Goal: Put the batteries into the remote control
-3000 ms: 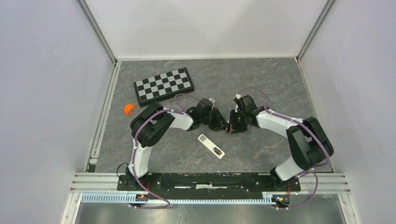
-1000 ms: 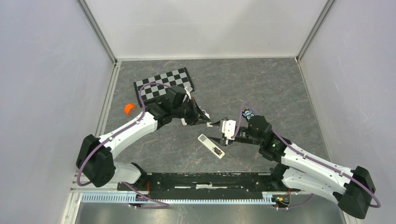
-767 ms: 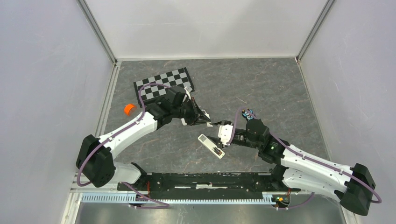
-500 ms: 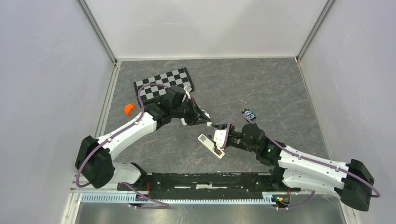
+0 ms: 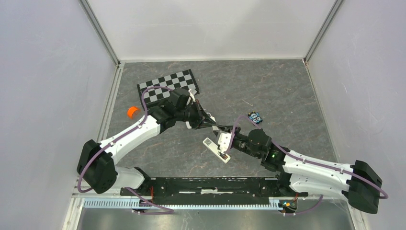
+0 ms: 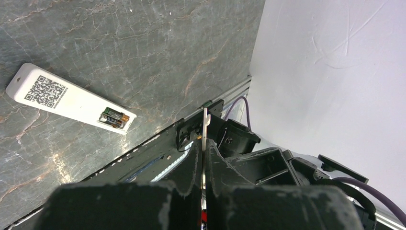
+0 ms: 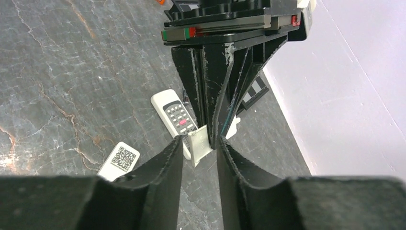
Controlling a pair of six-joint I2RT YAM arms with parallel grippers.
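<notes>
The white remote control (image 5: 216, 150) lies back up on the table, with dark batteries (image 6: 115, 117) in its open recess; it also shows in the left wrist view (image 6: 72, 103) and the right wrist view (image 7: 118, 160). My left gripper (image 5: 213, 127) hangs above the remote's far end and is shut on a thin white cover plate (image 7: 198, 143), seen edge-on in its own view (image 6: 205, 120). My right gripper (image 7: 201, 151) faces it, open, with its fingers on either side of that plate and the left fingertips (image 7: 213, 129).
A shorter grey-white remote with buttons (image 7: 174, 117) lies under the left gripper. A checkerboard (image 5: 167, 87) sits at the back left, an orange cap (image 5: 131, 112) by the left rail, and a small black-and-blue gadget (image 5: 255, 117) to the right.
My right arm has swung left and forward until its fingers straddle the plate in the left gripper. The left arm has held still over the last second.
</notes>
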